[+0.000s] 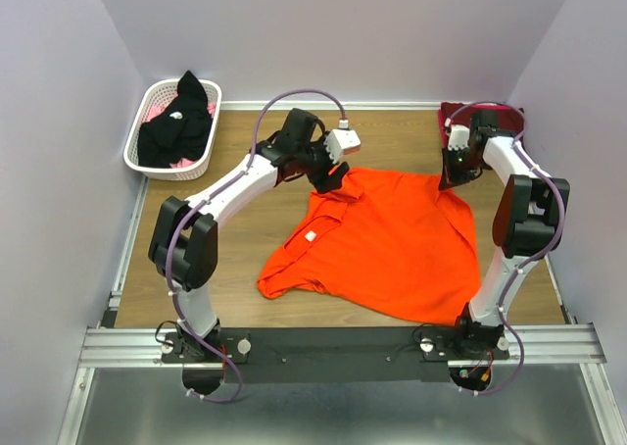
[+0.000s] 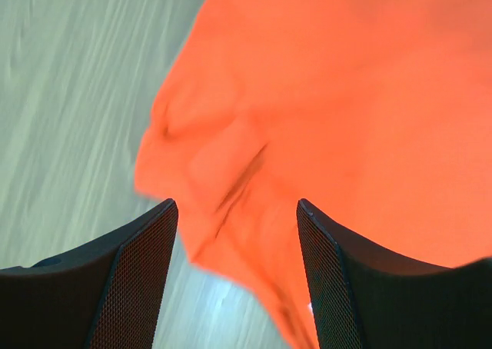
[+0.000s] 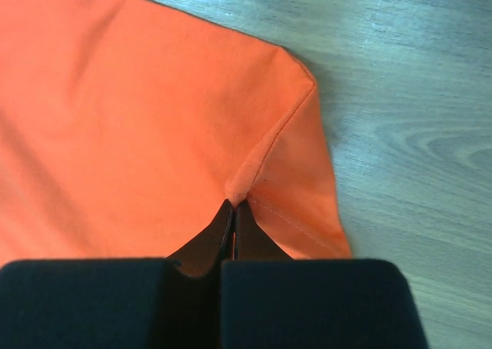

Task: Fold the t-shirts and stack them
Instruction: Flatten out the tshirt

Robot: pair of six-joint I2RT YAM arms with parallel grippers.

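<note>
The orange t-shirt lies spread on the wooden table, one sleeve folded over near the front left. My left gripper hovers open over the shirt's far left corner; in the left wrist view the orange cloth lies between and beyond the fingers, blurred. My right gripper is shut on a pinch of the shirt's far right corner, seen in the right wrist view. A maroon t-shirt lies at the far right behind the right arm. A black t-shirt sits in the basket.
The white slotted basket stands at the far left corner of the table. Walls close in on the left, back and right. Bare wood shows left of the orange shirt.
</note>
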